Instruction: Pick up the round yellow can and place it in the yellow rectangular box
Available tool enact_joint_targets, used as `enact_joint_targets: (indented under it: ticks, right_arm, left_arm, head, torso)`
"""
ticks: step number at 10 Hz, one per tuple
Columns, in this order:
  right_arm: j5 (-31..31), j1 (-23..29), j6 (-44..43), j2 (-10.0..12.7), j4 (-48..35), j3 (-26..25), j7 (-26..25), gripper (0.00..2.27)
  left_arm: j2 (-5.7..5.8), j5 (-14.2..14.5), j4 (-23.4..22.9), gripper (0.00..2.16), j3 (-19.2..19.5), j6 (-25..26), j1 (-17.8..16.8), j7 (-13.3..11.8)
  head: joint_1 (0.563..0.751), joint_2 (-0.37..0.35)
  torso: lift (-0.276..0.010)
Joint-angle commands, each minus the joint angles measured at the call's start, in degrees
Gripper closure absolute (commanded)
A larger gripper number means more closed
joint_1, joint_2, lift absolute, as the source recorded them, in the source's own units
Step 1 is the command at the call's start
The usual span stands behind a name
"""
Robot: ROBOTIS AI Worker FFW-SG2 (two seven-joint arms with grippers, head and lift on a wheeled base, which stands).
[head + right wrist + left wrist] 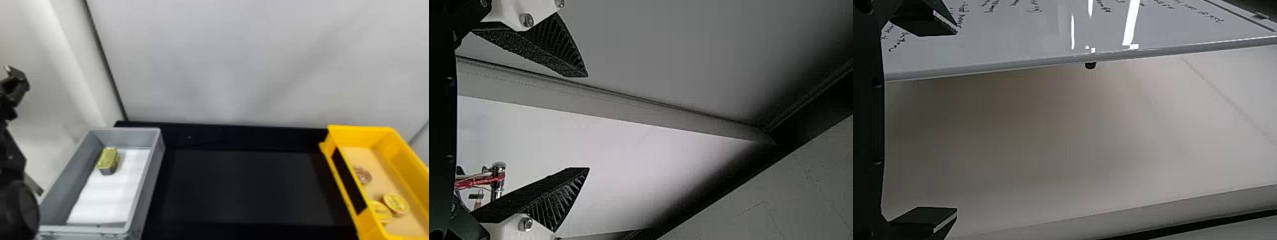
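Head view: two round yellow cans lay in the yellow rectangular box.
Left gripper: stood open.
Right gripper: stood open.

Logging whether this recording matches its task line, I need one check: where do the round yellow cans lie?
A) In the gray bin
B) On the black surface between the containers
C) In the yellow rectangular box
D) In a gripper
C: two round yellow cans lie inside the yellow rectangular box.
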Motion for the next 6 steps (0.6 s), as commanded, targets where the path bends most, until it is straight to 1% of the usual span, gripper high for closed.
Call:
enact_joint_targets:
  ticks: [1, 2, 3, 5, 6]
  right_arm:
    - [-0.57, -0.31, 1.77, 0.00, -2.86, -0.08, -2.16, 0.14]
    - [0.14, -0.40, 3.97, 0.00, -4.27, -0.08, -3.48, 0.14]
    - [0.22, -0.48, 6.69, 0.00, -5.50, -0.17, -3.57, 0.14]
    - [-2.59, -1.10, 9.77, 0.00, -5.68, -0.26, -3.57, 0.14]
    - [-3.03, -1.72, 11.09, 0.09, -5.68, 0.18, -3.65, 0.14]
  left_arm:
    - [-0.15, -0.09, 0.00, 0.02, -0.08, 0.01, -0.03, 0.00]
    - [-0.15, -0.09, 0.00, 0.02, -0.08, 0.01, -0.03, 0.00]
    - [-0.15, -0.09, 0.00, 0.02, 0.01, 0.01, -0.03, 0.00]
    - [-0.15, -0.18, -0.26, 0.02, 0.28, 0.01, 0.15, 0.00]
    - [-0.15, -0.18, -0.61, 0.02, 0.54, 0.01, 0.23, 0.00]
  head:
    - [0.694, 0.014]
    - [0.694, 0.014]
    - [0.694, 0.014]
    - [0.694, 0.014]
    - [0.694, 0.014]
  torso:
    - [-0.061]
    - [-0.061]
    - [-0.061]
    - [-0.061]
    - [-0.061]
